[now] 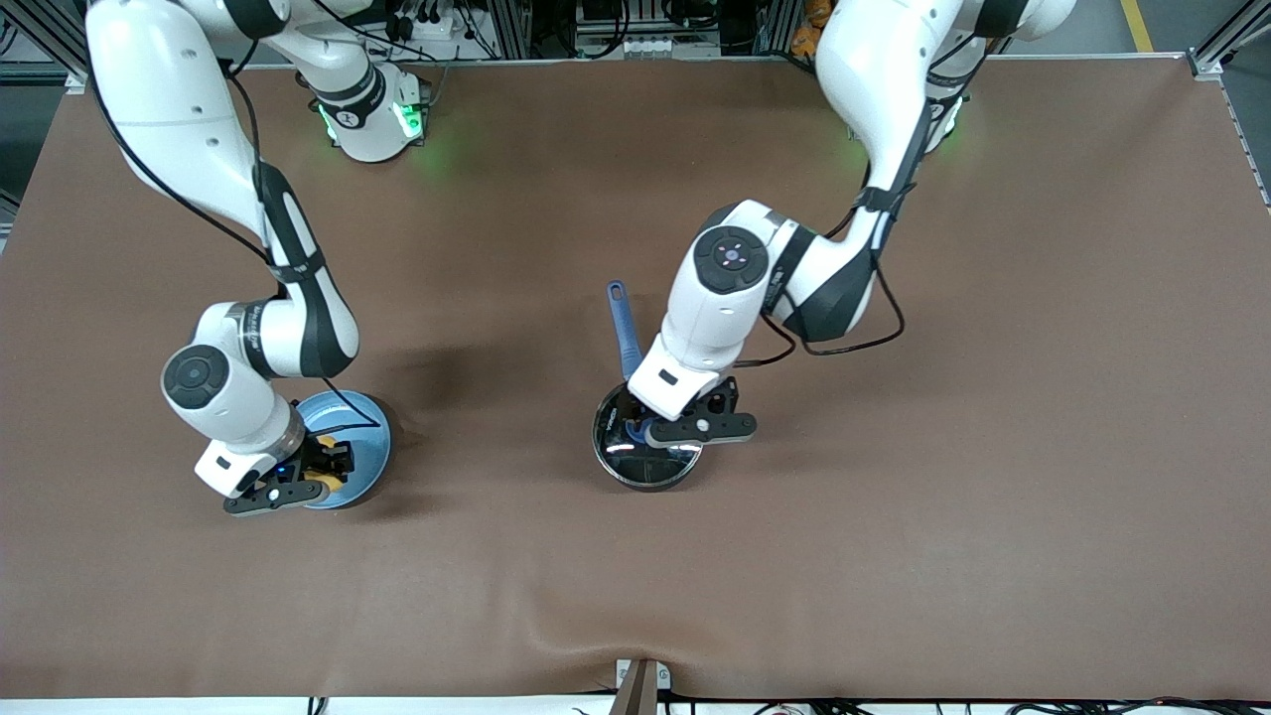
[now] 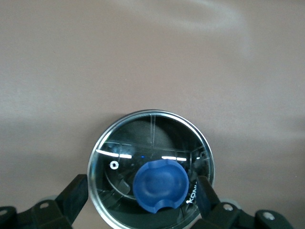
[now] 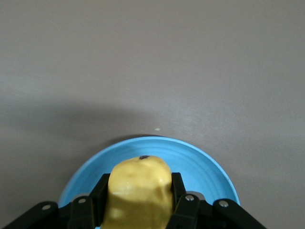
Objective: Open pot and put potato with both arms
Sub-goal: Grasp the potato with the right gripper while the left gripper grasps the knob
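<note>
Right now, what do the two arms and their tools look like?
Both are white jointed arms with black joint sections, round black caps and loose black cables. Green lights glow at the bases. The left tool and right tool are black, two-fingered, with small silver screws.

Robotics lab: two white arms on brown-covered table, aluminium framing and cables along edge.
</note>
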Robot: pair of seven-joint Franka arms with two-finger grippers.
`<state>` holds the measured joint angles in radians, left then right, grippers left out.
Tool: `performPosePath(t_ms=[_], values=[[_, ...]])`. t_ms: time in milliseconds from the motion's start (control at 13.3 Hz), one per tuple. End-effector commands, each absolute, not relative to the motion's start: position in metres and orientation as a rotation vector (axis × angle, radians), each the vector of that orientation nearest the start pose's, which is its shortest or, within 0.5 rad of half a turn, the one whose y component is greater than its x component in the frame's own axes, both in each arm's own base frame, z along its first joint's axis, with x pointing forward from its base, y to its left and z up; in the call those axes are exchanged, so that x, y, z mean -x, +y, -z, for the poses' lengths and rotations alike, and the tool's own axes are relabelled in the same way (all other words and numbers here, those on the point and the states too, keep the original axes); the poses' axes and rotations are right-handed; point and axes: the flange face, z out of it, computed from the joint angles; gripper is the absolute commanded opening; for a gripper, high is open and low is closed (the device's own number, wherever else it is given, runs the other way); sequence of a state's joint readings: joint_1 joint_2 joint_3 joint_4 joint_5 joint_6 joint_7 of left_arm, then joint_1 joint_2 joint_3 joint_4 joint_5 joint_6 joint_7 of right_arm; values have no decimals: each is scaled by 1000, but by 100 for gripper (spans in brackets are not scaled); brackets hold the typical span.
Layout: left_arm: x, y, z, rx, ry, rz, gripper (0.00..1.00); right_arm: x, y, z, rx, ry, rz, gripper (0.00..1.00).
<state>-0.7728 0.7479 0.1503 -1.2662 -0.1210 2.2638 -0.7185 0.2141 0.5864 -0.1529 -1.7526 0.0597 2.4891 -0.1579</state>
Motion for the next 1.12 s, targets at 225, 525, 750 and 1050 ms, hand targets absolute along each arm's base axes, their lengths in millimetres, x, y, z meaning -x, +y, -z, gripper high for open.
performPosePath(t_ms=[225, 525, 750, 1050], values=[[-605, -497, -303, 3284, -174, 389, 100, -679, 93, -339, 3052, -175, 269, 6], [-596, -507, -283, 3265, -139, 380, 100, -675, 149, -382, 3026, -8, 210, 6], [-595, -508, -278, 3241, -149, 407, 100, -671, 193, -405, 3005, 91, 200, 6], [-595, -509, -279, 3248, -251, 414, 60, -666, 228, -420, 2945, 91, 208, 6]])
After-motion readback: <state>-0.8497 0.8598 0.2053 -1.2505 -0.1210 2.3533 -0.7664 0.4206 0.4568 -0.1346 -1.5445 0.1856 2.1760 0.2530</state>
